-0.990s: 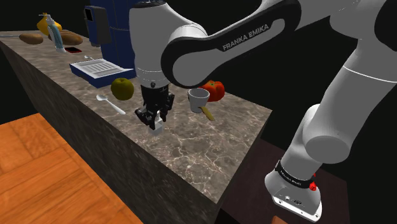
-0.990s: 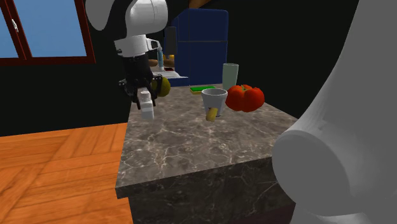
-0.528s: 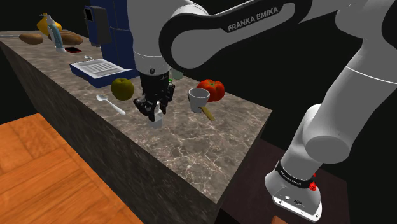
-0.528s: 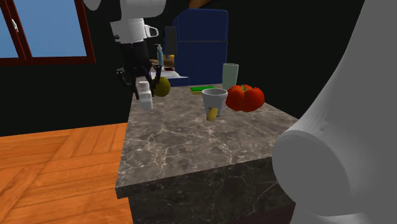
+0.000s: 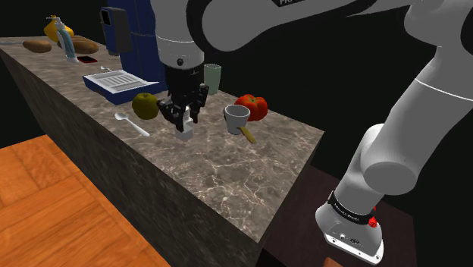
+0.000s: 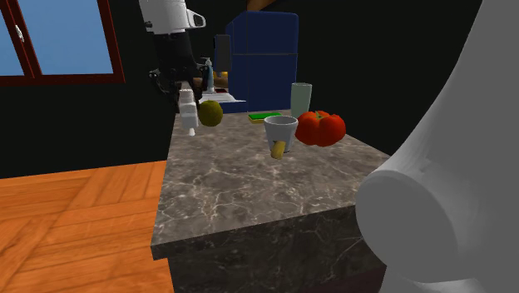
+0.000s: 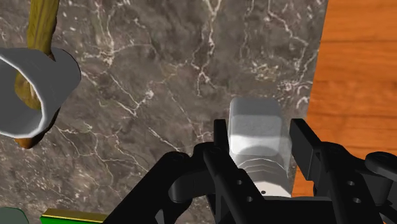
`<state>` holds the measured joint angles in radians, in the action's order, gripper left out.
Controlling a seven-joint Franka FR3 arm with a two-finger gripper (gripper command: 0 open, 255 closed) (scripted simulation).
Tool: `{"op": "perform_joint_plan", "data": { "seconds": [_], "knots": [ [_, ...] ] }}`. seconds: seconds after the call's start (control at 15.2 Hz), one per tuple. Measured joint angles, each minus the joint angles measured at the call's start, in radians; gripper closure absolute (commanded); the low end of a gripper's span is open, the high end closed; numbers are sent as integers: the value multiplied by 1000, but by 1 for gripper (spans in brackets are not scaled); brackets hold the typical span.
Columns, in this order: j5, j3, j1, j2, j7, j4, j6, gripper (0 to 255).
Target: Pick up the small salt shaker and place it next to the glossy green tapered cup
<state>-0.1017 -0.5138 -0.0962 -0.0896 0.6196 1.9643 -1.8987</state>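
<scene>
The arm has gone up since a second ago, and the small salt shaker (image 5: 185, 133) has gone up with it. It hangs higher over the bench (image 5: 227, 171) now.

The black pincer (image 5: 184, 124) points down. Its two fingers (image 7: 304, 143) are closed part way and squeeze the salt shaker from both sides. The shaker is white and blocky. It does not touch the bench. In the wrist view, the dark stone top with white lines lies under it, and the edge of the bench and the orange wood floor (image 7: 356, 57) are just beside it.

In the shoulder view, the shaker hangs between a round yellow-green fruit (image 5: 145, 105) and a white cup (image 5: 236, 118). The white cup has a yellow-brown stick (image 5: 248, 135) poking out of it. A red tomato (image 5: 252, 107) sits right behind the white cup. A white spoon (image 5: 130, 123) lies near the fruit.

The green cup (image 5: 211, 78) looks pale green. It stands on the bench near the far edge, close to the tomato. The shaker is not next to it.

In the second exterior view, the shaker (image 6: 190, 116) hangs by the left edge of the bench, just beside the fruit (image 6: 210, 112). The green cup (image 6: 301, 99) is well apart from it.
</scene>
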Motion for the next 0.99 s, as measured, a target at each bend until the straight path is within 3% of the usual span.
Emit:
{"op": "perform_joint_plan", "data": {
  "seconds": [0.99],
  "knots": [
    [3,1,1,4,-21,-201,197,255]
  ]
}}
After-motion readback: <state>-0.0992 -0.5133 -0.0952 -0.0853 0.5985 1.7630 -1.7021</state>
